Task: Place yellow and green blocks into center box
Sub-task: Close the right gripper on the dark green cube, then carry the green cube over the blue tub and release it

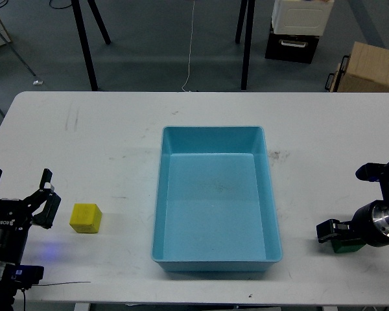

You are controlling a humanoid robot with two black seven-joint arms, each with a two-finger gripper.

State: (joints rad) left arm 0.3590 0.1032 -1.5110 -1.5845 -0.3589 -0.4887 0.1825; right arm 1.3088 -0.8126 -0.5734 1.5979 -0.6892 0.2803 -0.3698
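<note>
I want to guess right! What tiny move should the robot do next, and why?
Probably close the right gripper on the green block: it is down over the block, mostly hiding it. The box is empty and the yellow block lies untouched.

Single head view, looking forward-down over table (104, 129), moderately near.

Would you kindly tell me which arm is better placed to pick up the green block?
The right. Its pincer is already down at the green block, right of the blue box. The left pincer sits across the table by the yellow block.
</note>
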